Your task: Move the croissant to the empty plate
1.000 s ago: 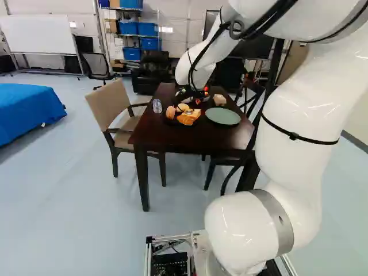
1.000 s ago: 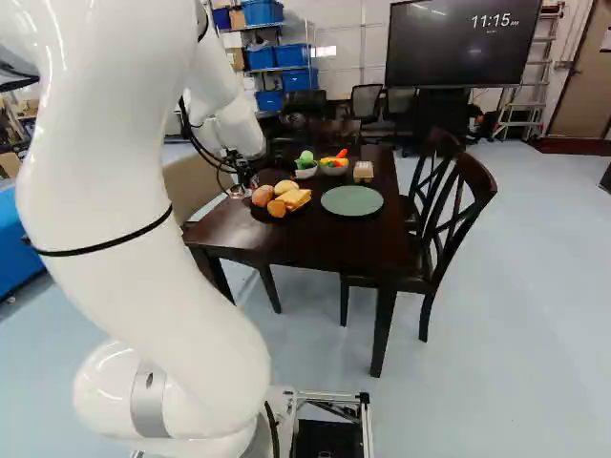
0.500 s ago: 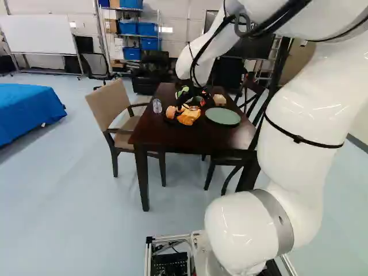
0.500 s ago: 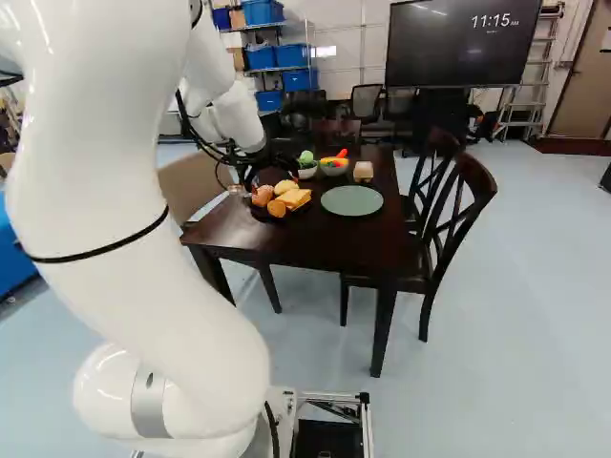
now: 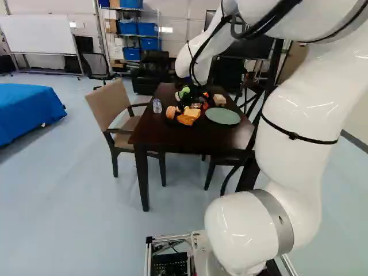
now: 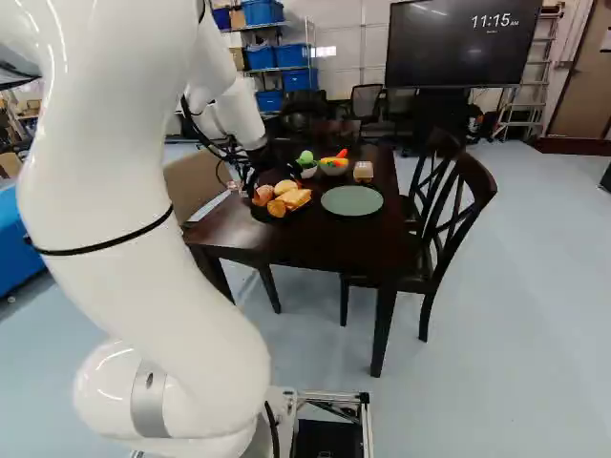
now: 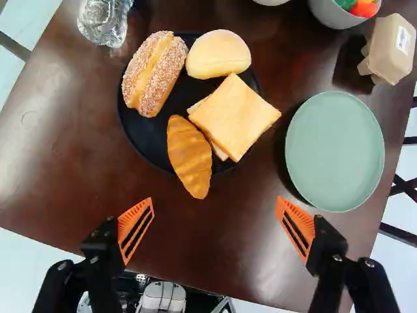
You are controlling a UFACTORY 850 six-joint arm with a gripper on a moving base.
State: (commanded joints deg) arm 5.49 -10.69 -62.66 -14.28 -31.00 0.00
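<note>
Just the arm [image 5: 299, 109] has shifted slightly from a moment ago; the croissant [image 7: 189, 156] still lies on the black plate [image 7: 146, 134], its tip poking past the rim. Grasping, carrying and setting down all seem left, the green plate [image 7: 335, 153] bare beside the black plate. Bent forward, the arm points its gripper [image 7: 215, 201] down near the black plate, fingers spread wide, holding nothing.

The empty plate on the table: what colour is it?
The plate is a plain, pale grey-green, seen best in the wrist view.
</note>
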